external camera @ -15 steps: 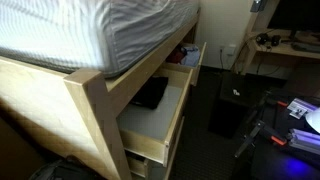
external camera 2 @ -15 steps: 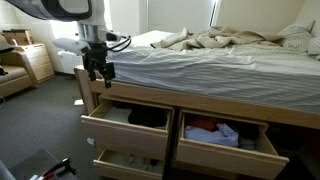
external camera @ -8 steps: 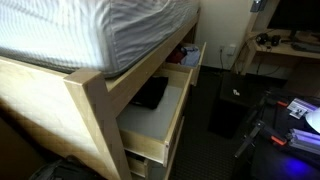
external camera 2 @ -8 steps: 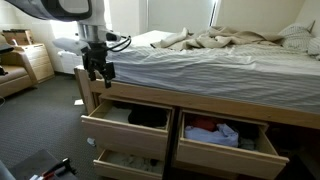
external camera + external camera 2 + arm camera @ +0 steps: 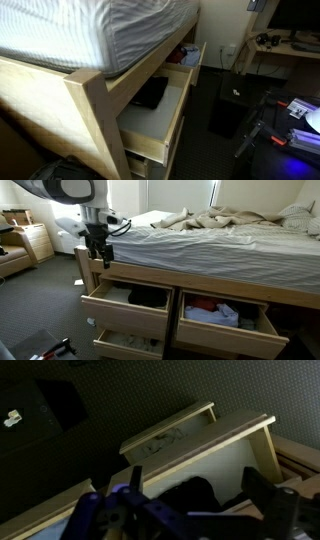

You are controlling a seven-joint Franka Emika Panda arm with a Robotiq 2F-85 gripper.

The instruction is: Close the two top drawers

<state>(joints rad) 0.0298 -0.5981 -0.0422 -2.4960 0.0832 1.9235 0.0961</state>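
Note:
Two top drawers stand pulled out under the bed. The left top drawer [image 5: 125, 315] has a whitish bottom and a dark garment inside; it also shows in an exterior view [image 5: 150, 125] and in the wrist view [image 5: 225, 460]. The right top drawer [image 5: 225, 337] holds colourful clothes and shows farther back in an exterior view [image 5: 188, 58]. My gripper [image 5: 99, 253] hangs open and empty out in front of the bed, high above the floor and touching nothing. In the wrist view the gripper [image 5: 200, 495] has its fingers [image 5: 262, 488] spread over the left top drawer.
A lower drawer [image 5: 125, 342] below the left one is also pulled out; it shows in the wrist view [image 5: 170, 435]. The mattress [image 5: 200, 245] and bed frame post [image 5: 88, 268] are well away from the gripper. A wooden dresser [image 5: 35, 242] stands at the left, and a desk [image 5: 285, 48] at the back.
The gripper has shifted only slightly in front of the bed. The drawers have not moved.

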